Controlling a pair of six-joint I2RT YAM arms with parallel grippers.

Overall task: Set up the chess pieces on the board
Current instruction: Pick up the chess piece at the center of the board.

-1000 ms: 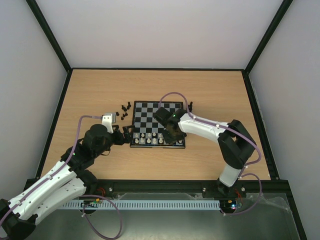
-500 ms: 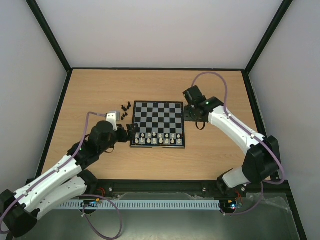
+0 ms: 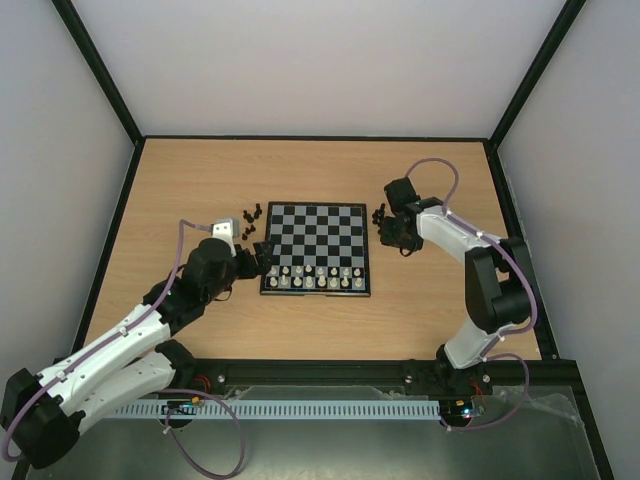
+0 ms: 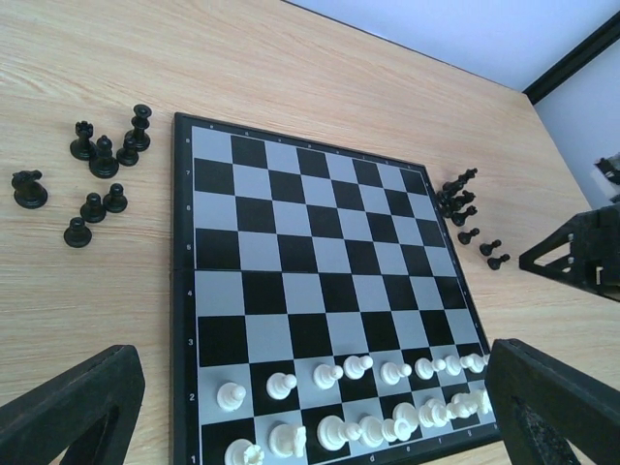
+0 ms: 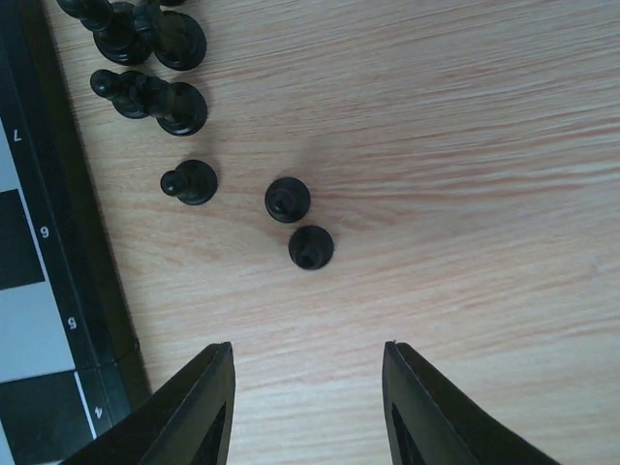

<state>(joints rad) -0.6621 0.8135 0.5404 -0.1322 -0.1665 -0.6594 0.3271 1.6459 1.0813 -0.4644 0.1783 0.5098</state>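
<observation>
The board [image 3: 315, 226] lies mid-table. The pale chess pieces [image 3: 314, 277] fill its two near rows, also seen in the left wrist view [image 4: 387, 407]. Black pieces stand off the board in a left cluster [image 3: 248, 222] [image 4: 97, 174] and a right cluster [image 3: 381, 213] [image 4: 463, 205]. My left gripper [image 3: 262, 257] [image 4: 315, 387] is open and empty at the board's near left corner. My right gripper [image 3: 395, 236] [image 5: 307, 349] is open and empty above bare table right of the board, just short of two black pawns [image 5: 288, 200] [image 5: 311, 246].
The board's black rim [image 5: 68, 252] runs along the left of the right wrist view, close to the left finger. More black pieces [image 5: 145, 58] stand beyond the pawns. Black frame rails [image 3: 110, 230] edge the wooden table.
My right arm left the board's near right corner and swung out to the black cluster right of the board. My left gripper edged slightly forward along the board's left side.
</observation>
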